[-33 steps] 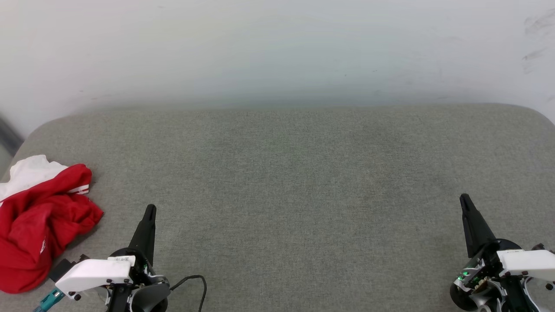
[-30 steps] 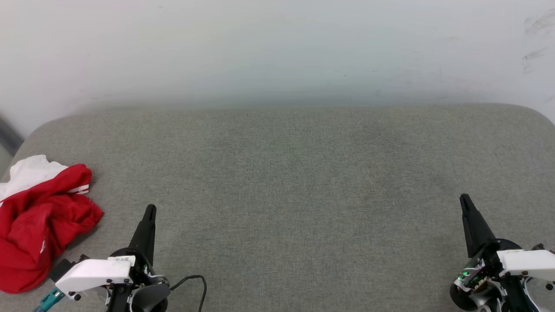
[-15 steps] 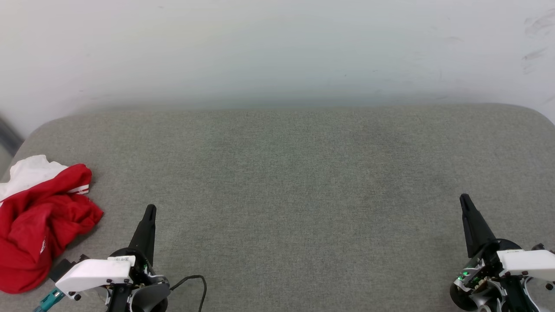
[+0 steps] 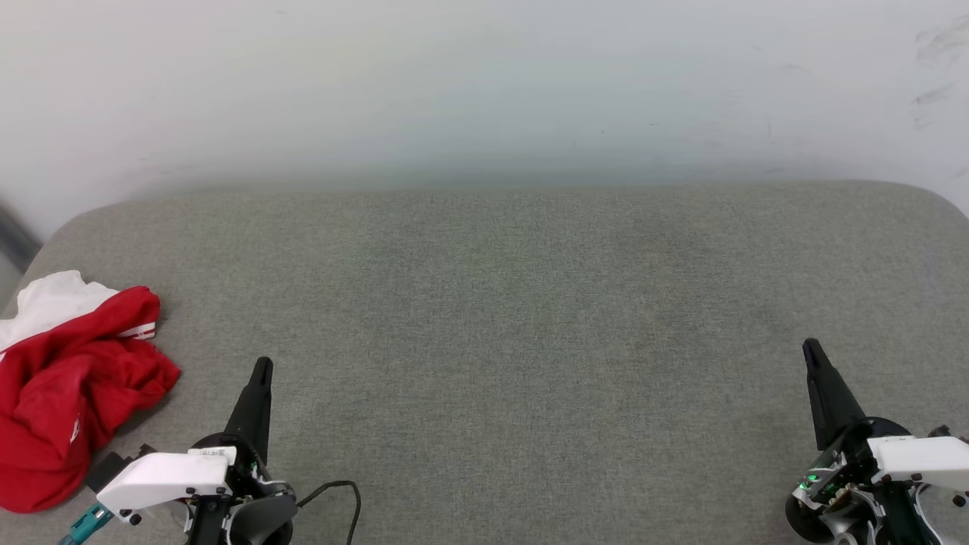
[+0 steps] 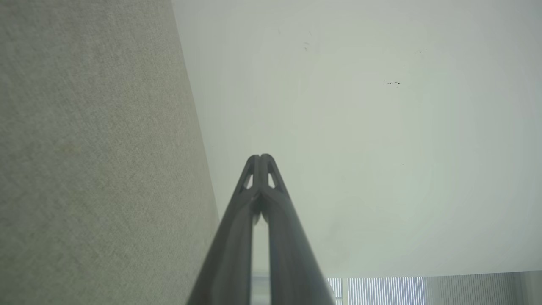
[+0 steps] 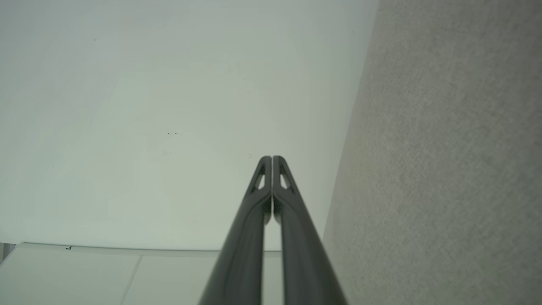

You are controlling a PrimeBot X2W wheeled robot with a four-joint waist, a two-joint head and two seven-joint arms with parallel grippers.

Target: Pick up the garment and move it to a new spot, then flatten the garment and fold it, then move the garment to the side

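The garment [image 4: 72, 393], a red jersey-style T-shirt, lies crumpled in a heap at the left edge of the grey fabric-covered tabletop [image 4: 530, 318]. A white sleeve [image 4: 49, 299] bunches at its far end and a red-white striped trim [image 4: 140, 331] shows on its right side. Nothing is touching it. Just to its right, near the front edge, the left jaws are pressed fully together and hold nothing, their dark fingers [image 4: 253, 409] pointing away from the robot; the left wrist view shows the two fingers [image 5: 237, 237] meeting at the tips. Well apart, at the tabletop's far right, the right jaws are likewise closed tight and empty, fingers [image 4: 829, 401] together, as the right wrist view confirms [image 6: 241, 245]. A black cable [image 4: 341, 488] loops by the left wrist. A pale wall [image 4: 484, 91] rises behind the tabletop.
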